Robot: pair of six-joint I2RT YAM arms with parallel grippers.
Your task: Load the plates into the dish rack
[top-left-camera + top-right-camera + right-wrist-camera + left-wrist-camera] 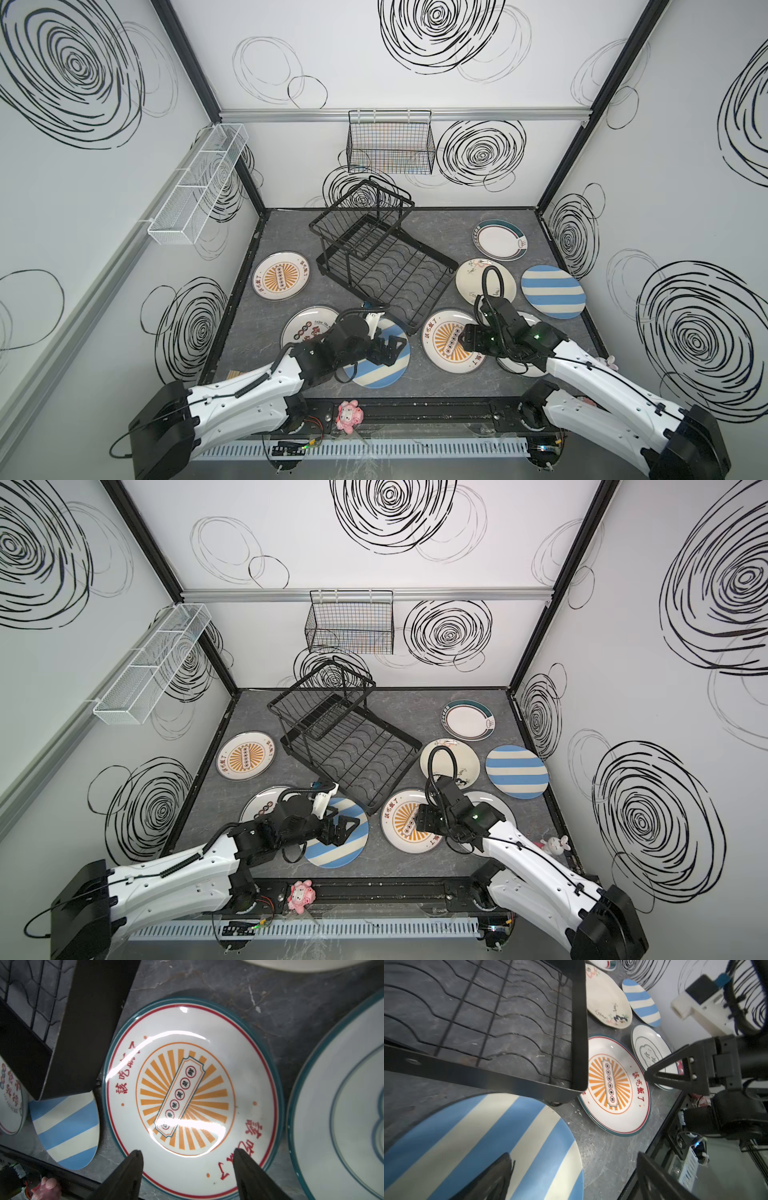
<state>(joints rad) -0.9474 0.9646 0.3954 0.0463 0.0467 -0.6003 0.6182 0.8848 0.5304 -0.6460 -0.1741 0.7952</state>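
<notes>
Hovering over the near sunburst plate (187,1093), flat just beside the dish rack's (87,1022) corner, your right gripper (187,1153) stands wide and empty; whether it touches the glaze is unclear. Hook one finger under the rim before pinching.

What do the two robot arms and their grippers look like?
The left arm and right arm have white shells, black joints and thin black cables along them. The left gripper and right gripper are black with pointed triangular fingers.
</notes>
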